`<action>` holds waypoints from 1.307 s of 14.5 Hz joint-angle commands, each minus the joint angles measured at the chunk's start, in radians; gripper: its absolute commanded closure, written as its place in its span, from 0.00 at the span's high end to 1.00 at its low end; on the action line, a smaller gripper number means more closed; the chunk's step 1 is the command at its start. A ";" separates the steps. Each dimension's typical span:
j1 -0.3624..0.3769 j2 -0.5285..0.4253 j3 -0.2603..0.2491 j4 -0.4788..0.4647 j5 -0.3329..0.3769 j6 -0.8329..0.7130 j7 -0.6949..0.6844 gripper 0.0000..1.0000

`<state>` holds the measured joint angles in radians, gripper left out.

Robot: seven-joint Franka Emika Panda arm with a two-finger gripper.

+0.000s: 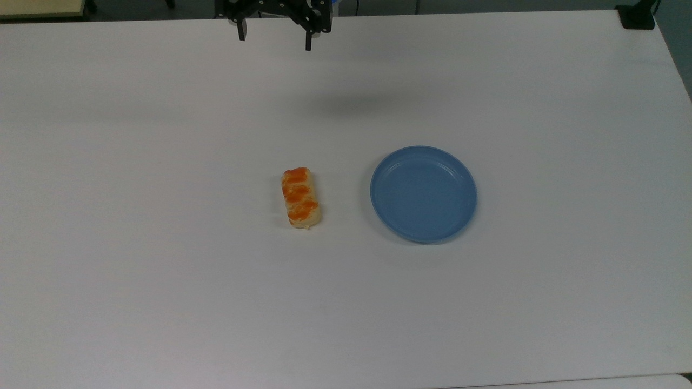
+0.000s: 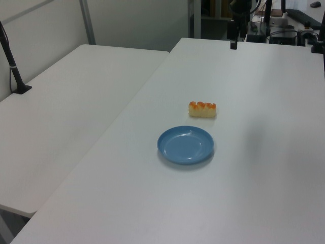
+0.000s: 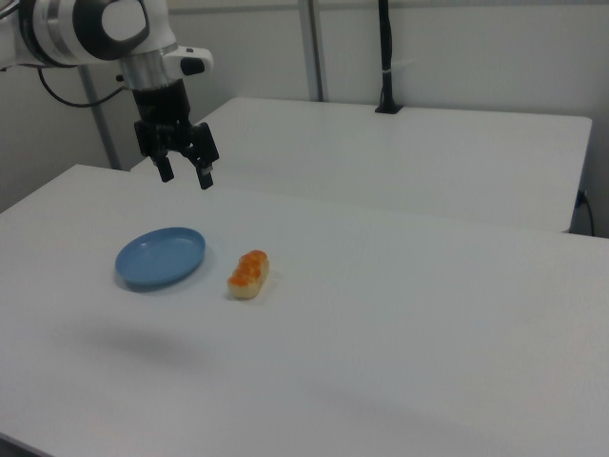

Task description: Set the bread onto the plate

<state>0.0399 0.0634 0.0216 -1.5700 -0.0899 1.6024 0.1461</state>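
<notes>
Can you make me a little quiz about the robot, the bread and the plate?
1. True or false: the bread already lies on the plate.
2. Is the pincer A) holding the bread, B) open and holding nothing, or C) touching the plate?
3. In the top view, on which side of the bread does the plate sit?

Key:
1. False. The bread lies on the white table, apart from the plate.
2. B. It hangs open above the table.
3. On the top view's right.
</notes>
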 commanded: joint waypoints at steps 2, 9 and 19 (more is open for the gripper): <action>-0.003 -0.017 0.001 -0.016 0.006 -0.010 -0.022 1.00; -0.005 -0.014 0.000 -0.015 0.007 -0.009 -0.028 1.00; -0.021 0.120 -0.002 -0.001 0.019 0.160 -0.151 1.00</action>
<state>0.0245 0.1132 0.0215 -1.5786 -0.0899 1.6841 0.0262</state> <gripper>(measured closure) 0.000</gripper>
